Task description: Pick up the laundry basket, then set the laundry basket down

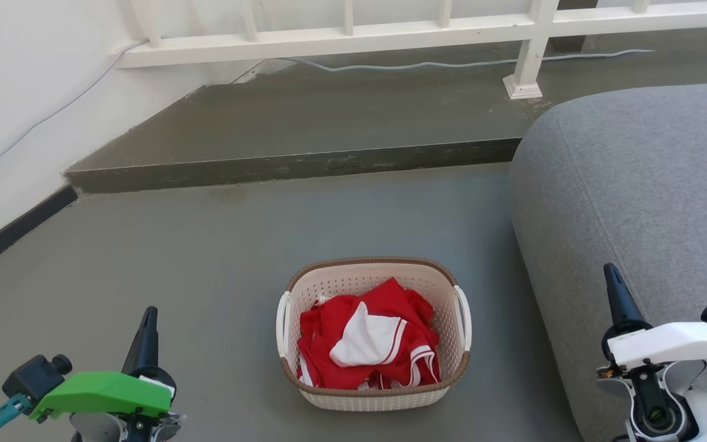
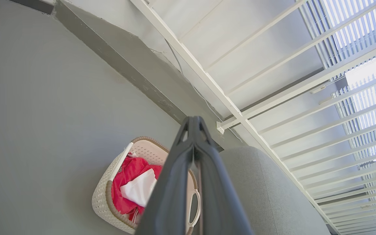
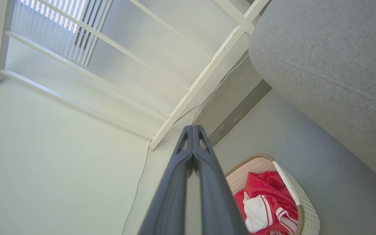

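Sitting on the floor (image 1: 206, 264), the laundry basket (image 1: 378, 399) holds red clothes (image 1: 399, 304).

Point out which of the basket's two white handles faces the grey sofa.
The right handle of the laundry basket: it faces the sofa; the left handle faces bare floor.

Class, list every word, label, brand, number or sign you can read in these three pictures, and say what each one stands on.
There is no readable text in any view.
Laundry basket: no lettering or label shows.
Red and white clothes in it: stripes, no words or numbers to be made out.
Grey sofa: plain fabric, no tag in sight.
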You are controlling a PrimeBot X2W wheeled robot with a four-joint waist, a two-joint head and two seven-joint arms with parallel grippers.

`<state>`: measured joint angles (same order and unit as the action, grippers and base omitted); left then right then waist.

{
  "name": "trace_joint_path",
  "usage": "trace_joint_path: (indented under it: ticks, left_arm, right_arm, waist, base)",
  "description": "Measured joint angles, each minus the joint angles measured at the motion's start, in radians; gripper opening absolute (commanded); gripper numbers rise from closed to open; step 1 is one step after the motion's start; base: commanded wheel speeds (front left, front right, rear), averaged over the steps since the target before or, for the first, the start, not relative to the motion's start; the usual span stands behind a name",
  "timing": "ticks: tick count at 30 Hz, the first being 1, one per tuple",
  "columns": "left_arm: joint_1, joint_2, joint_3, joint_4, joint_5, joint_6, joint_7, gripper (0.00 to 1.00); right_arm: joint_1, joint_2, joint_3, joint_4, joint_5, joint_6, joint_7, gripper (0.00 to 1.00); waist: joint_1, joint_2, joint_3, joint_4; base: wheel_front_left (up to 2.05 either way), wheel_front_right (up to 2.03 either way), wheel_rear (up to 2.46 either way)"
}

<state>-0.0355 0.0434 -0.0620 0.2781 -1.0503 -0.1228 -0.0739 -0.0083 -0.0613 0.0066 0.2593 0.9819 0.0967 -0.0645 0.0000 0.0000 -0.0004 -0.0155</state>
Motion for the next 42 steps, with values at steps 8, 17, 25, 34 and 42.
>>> trace_joint_path:
  ticks: [8,17,25,34,42]
  left_arm:
    - [-0.001,0.001,0.022,0.0,-0.091,0.0,0.022,0.0]
    - [-0.003,0.002,0.036,0.001,-0.2,0.0,0.057,0.0]
    - [-0.005,0.004,0.059,0.001,-0.3,0.0,0.083,0.0]
    - [-0.006,0.004,0.075,0.0,-0.402,0.0,0.112,0.0]
    - [-0.007,0.005,0.095,0.0,-0.504,0.0,0.138,0.0]
  right_arm:
    - [-0.005,0.002,-0.023,0.003,0.102,0.002,0.03,0.0]
    - [-0.015,0.005,-0.047,0.006,0.217,0.008,0.062,0.0]
    - [-0.026,0.008,-0.07,0.008,0.323,0.009,0.088,0.0]
    - [-0.032,0.014,-0.097,0.011,0.44,0.017,0.12,0.0]
    - [-0.046,0.018,-0.12,0.013,0.544,0.017,0.147,0.0]
  waist:
    - [0.0,0.0,0.0,0.003]
    - [0.0,0.0,0.001,0.006]
    - [0.0,0.0,0.002,0.008]
    - [0.0,0.0,0.002,0.011]
    - [0.0,0.0,0.003,0.014]
  base:
    - [0.0,0.0,0.0]
    - [0.0,0.0,0.0]
    - [0.0,0.0,0.0]
    - [0.0,0.0,0.0]
    - [0.0,0.0,0.0]
